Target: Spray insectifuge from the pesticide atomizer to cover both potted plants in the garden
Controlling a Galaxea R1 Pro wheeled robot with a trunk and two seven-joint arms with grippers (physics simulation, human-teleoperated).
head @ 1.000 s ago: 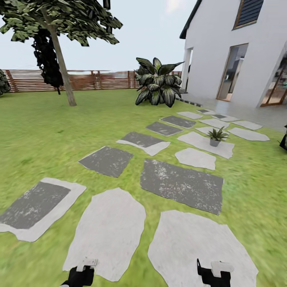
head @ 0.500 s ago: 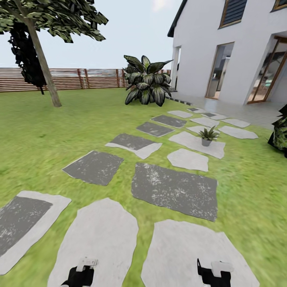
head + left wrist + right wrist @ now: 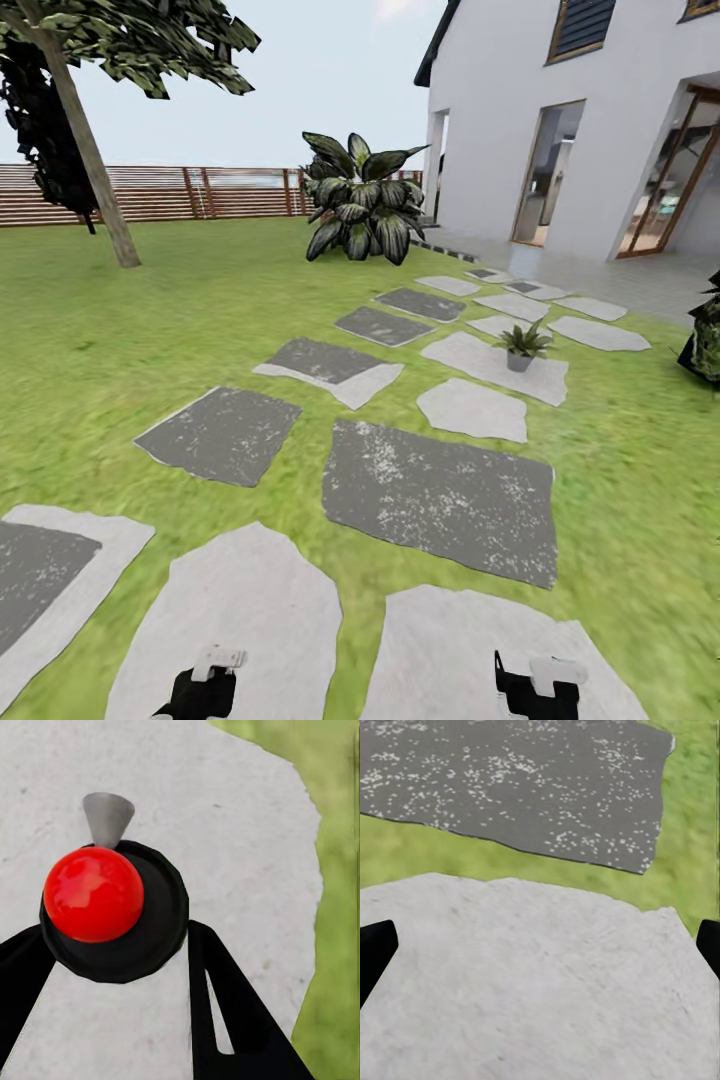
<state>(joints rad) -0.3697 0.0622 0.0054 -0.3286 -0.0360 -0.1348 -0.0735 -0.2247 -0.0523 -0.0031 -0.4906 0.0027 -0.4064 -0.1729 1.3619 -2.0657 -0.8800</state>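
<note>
The left gripper [image 3: 112, 967] is closed around the pesticide atomizer [image 3: 112, 911], a black body with a glossy red ball top and a grey cone nozzle, seated between the two black fingers [image 3: 225, 1012] above a pale stepping slab [image 3: 225, 810]. In the head view the left gripper [image 3: 200, 690] sits at the lower edge over a light slab [image 3: 240, 620]. The right gripper [image 3: 540, 945] is spread wide with nothing between its fingertips, above another light slab [image 3: 532, 982]. One potted plant [image 3: 521, 346] stands on a pale slab [image 3: 470, 358] well ahead of both grippers, beyond the large dark slab [image 3: 445, 495], with the big dark-leaved bush [image 3: 362, 200] farther on near the white house [image 3: 580, 120]. Lawn [image 3: 120, 330] surrounds the slabs.
</note>
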